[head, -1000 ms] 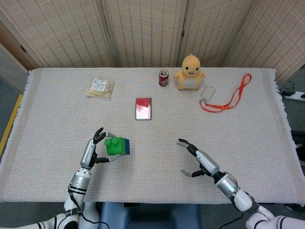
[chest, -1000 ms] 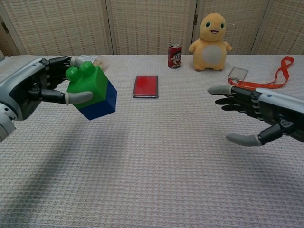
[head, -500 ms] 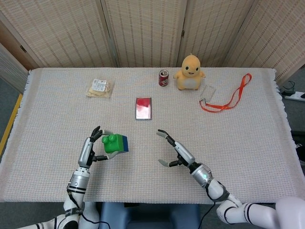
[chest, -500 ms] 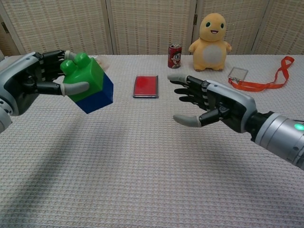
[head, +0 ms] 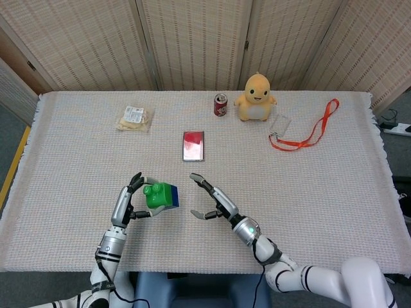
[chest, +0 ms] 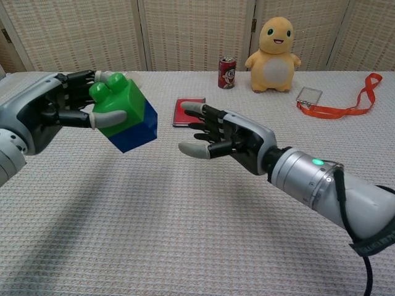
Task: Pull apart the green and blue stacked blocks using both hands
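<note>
The stacked blocks, a green block (chest: 117, 103) on top of a blue block (chest: 137, 131), hang tilted above the table. My left hand (chest: 58, 112) grips them from the left, thumb across the green block; in the head view the left hand (head: 130, 202) holds the stack (head: 160, 196) near the table's front. My right hand (chest: 225, 135) is a short way to the right of the stack, fingers spread and holding nothing; the head view shows this right hand (head: 215, 202) close beside the blocks without touching.
A red booklet (head: 193, 145) lies mid-table behind the hands. At the back stand a red can (head: 220, 104) and a yellow plush toy (head: 255, 97). A snack bag (head: 134, 118) lies back left, an orange lanyard with badge (head: 302, 135) back right.
My right hand has swept left from the front right to just beside the stack. The left hand has stayed nearly in place, still holding the blocks.
</note>
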Available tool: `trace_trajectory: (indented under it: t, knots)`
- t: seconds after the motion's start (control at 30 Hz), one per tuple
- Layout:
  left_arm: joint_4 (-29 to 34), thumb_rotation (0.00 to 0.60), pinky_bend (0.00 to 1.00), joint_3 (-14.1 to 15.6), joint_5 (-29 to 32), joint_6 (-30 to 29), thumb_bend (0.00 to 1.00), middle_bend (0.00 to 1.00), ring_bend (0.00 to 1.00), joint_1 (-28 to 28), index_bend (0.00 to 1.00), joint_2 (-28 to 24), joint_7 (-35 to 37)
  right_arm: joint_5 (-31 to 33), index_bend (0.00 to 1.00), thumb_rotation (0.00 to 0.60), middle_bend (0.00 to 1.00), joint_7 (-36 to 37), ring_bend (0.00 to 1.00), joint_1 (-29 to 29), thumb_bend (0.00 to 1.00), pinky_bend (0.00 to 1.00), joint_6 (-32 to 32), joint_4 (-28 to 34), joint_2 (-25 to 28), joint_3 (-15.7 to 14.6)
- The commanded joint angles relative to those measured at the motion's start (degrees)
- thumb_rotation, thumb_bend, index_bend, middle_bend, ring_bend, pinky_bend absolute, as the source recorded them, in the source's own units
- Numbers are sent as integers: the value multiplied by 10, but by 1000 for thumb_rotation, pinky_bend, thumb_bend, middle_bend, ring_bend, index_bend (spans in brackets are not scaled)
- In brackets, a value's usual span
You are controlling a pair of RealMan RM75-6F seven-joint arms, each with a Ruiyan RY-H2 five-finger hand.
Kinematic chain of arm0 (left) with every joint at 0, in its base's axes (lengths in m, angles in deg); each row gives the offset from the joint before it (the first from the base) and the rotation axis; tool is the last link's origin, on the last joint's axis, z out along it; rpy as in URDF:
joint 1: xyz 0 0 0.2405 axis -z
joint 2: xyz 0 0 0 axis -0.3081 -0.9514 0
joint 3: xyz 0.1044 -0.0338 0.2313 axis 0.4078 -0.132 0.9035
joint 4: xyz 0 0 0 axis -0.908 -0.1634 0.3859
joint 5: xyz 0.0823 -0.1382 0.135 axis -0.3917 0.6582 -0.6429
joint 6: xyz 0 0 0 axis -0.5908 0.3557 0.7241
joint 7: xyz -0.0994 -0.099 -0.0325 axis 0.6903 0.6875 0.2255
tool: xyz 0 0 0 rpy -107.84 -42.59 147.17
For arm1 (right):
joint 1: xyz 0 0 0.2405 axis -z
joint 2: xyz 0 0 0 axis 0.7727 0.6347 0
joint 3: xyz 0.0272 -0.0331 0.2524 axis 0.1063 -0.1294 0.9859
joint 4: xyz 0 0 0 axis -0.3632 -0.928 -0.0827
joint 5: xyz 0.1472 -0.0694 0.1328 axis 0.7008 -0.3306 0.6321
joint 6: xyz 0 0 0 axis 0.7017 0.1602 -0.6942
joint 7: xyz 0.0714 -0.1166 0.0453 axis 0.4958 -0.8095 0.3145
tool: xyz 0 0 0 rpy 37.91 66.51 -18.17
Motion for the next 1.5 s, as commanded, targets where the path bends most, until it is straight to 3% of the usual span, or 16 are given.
trace_trajectory:
  t: [0.03, 0.73, 0.9, 1.07, 1.2, 1.5]
  knots:
    - [-1, 600, 0, 0, -1, 1, 399, 875, 328, 0, 555, 2, 0, 7, 0, 600, 16, 7, 0, -11, 362, 0, -10, -6, -8, 9]
    - [-3, 600, 0, -3, 1, 16, 400, 875, 328, 5, 557, 12, 2, 24, 24, 600, 32, -2, 0, -53, 362, 0, -40, -12, -53, 24]
    - [-3, 600, 0, -1, 1, 21, 400, 875, 328, 5, 558, 12, 4, 25, 67, 600, 51, -5, 0, -57, 362, 0, -40, -13, -56, 27]
    - [-5, 600, 0, 1, 0, 23, 400, 875, 328, 4, 557, 10, 8, 30, 190, 600, 132, -14, 42, -58, 362, 0, -39, -13, -58, 30]
    - [-10, 600, 0, -2, 1, 23, 400, 875, 328, 3, 557, 7, 11, 42, 253, 600, 152, -28, 60, -69, 362, 0, -48, 1, -48, 50]
    - [-22, 600, 0, -4, 0, 29, 400, 874, 328, 3, 557, 2, 24, 46, 281, 600, 182, -41, 97, -51, 362, 0, -36, 5, -49, 33]
